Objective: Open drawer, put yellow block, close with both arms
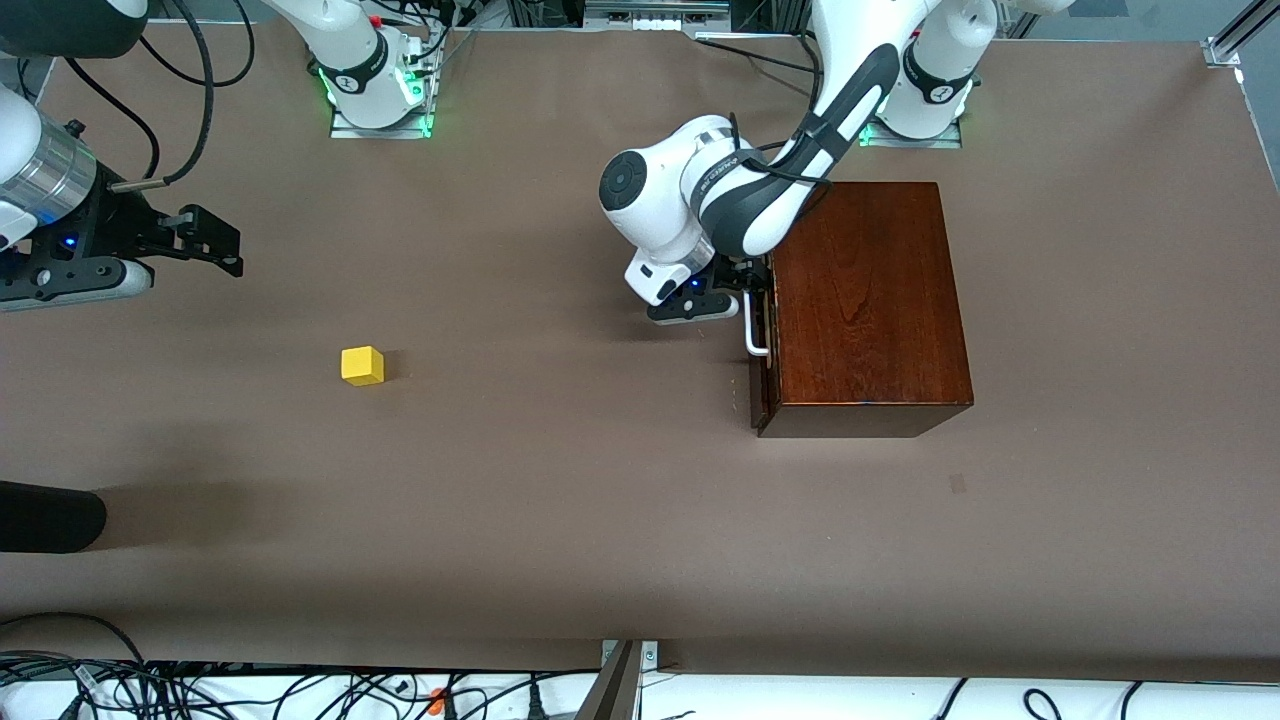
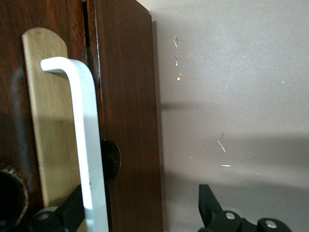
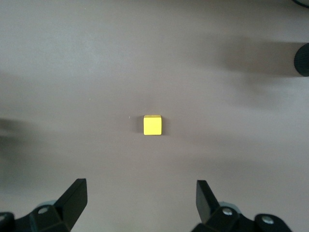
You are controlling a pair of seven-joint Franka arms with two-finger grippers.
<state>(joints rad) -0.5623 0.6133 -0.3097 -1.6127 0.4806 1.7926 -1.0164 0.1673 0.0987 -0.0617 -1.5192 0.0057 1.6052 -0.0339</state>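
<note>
The left gripper's [image 2: 140,212] fingers stand spread around the white handle [image 1: 756,325] of the shut drawer [image 1: 762,340]. The right gripper's [image 3: 140,203] fingers stand spread too — up over bare table [image 1: 560,500], holding nothing — the yellow block [image 1: 362,365] on the table toward the right arm's end.

Robotics lab, not a home or a shop. Two white robot arms [image 1: 740,190] were bolted on metal base plates [image 1: 380,125] along one edge of a big table [image 1: 600,520] covered in plain brown matting. Green status lights glowed at the bases. Loose black cables [image 1: 200,690] lay tangled along the table's near edge, and aluminium framing [image 1: 1235,35] showed at a corner. On the mat sat only test props: a wooden box [image 1: 865,300], a yellow block [image 1: 362,365] and a black cylinder.
</note>
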